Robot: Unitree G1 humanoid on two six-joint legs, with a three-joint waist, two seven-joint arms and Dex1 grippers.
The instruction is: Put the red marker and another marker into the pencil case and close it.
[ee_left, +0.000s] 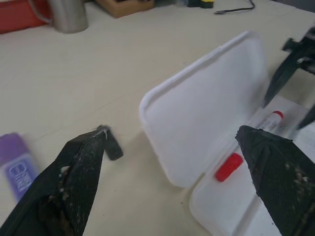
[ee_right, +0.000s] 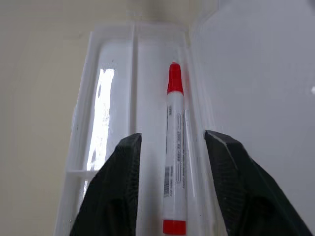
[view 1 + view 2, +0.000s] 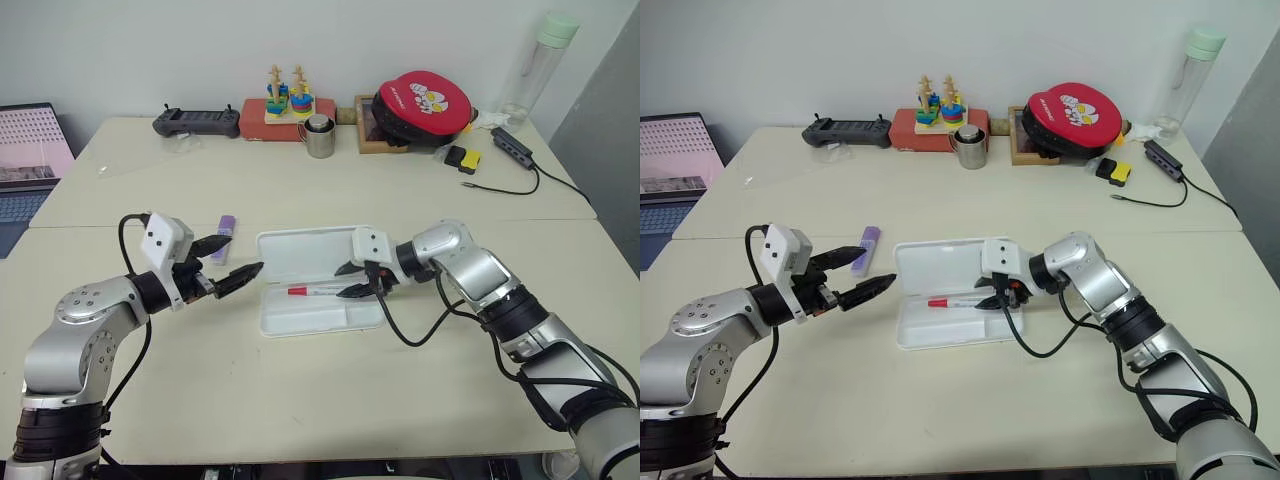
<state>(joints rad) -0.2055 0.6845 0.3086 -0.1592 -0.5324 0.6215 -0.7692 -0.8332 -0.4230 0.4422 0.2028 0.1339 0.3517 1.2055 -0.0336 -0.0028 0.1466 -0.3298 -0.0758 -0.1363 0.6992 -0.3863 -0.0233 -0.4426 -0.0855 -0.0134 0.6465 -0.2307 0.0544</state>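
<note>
The white pencil case (image 3: 300, 320) lies open in the middle of the table, its lid (image 1: 211, 103) folded back flat. The red marker (image 3: 318, 291) lies lengthwise in the tray, red cap pointing left. My right gripper (image 3: 342, 281) hovers over the marker's right end, open. In the right wrist view the marker (image 2: 174, 147) runs between the two fingers (image 2: 123, 177) with a gap on each side. The purple marker (image 3: 227, 224) lies on the table left of the case. My left gripper (image 3: 243, 255) is open and empty, between the purple marker and the case's left edge.
Along the far edge stand a metal cup (image 3: 319, 137), a red box with a stacking toy (image 3: 287, 100), a black controller (image 3: 195, 122) and a red pouch (image 3: 425, 103). A laptop (image 3: 28, 160) sits far left.
</note>
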